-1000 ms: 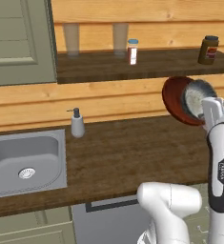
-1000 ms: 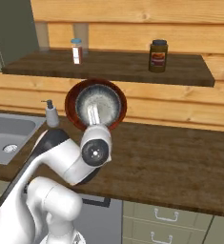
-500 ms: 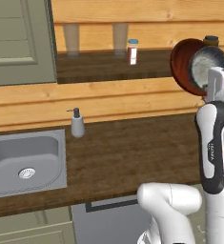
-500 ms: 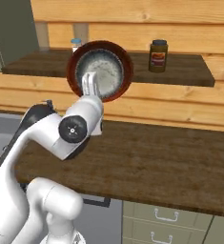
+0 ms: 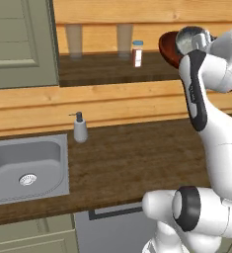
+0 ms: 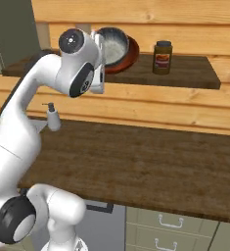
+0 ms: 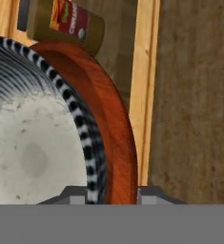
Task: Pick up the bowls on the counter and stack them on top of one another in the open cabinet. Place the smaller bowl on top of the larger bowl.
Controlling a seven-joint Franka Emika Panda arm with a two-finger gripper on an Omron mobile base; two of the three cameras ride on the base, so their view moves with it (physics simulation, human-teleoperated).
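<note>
The smaller bowl (image 6: 112, 45), grey with a whitish speckled inside, sits nested in the larger bowl (image 6: 132, 55), a glossy reddish-brown one. My gripper (image 7: 114, 193) is shut on their rims, with both rims between the fingertips. The pair hangs tilted at shelf height over the dark floor of the open cabinet (image 6: 185, 72), just left of a brown jar. In the left base view the larger bowl (image 5: 168, 48) and the smaller bowl (image 5: 190, 37) show beside my hand. The counter (image 6: 150, 166) lies below.
A brown jar (image 6: 163, 57) stands on the shelf right of the bowls. Two glasses (image 5: 74, 39) and a small shaker (image 5: 137, 53) stand farther left on it. A soap dispenser (image 5: 80, 128) and a steel sink (image 5: 9, 163) are at the counter's left. A grey-green cabinet door (image 5: 19, 44) hangs above.
The arm has lifted the nested bowls from in front of the wall planks up to shelf height and in over the cabinet floor. The grip has not changed.
</note>
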